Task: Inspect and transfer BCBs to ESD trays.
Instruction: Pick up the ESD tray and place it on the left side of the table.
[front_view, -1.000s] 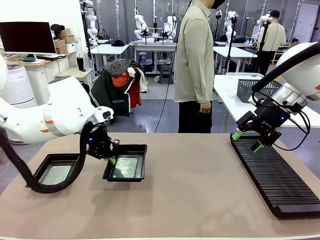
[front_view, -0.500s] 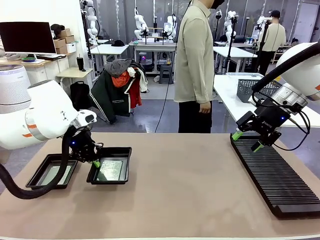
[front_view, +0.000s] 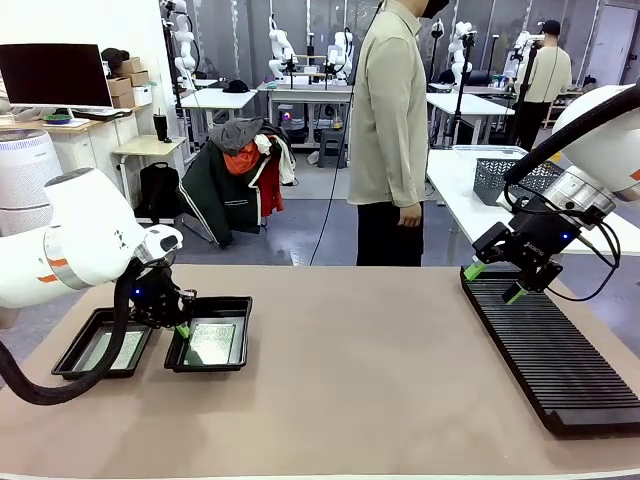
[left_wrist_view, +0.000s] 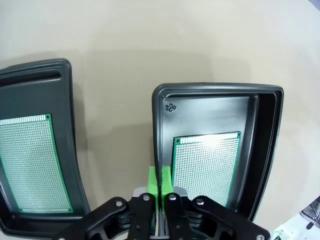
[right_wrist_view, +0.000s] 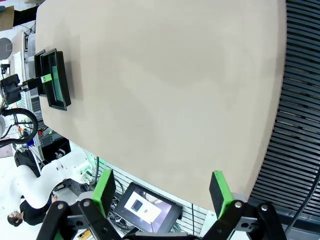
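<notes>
The left pincer is seen pressed together on the near-left rim of one ESD tray, its green pads clamped over the tray wall in the left wrist view. Compared with a second ago, this tray has been carried leftward across the desk and now lies just beside the second ESD tray, a narrow strip of desk being visible between the two rims; earlier the gripped tray was held farther toward the middle and appeared raised and tilted. One BCB is observed lying flat inside the gripped tray, and another BCB lies flat in the neighbouring tray. The right pincer is noted with its jaws spread and nothing between them, hanging over the far end of the long black slotted rack, unchanged in place from the earlier pictures. A person is seen standing at the far side of the desk, as before.
</notes>
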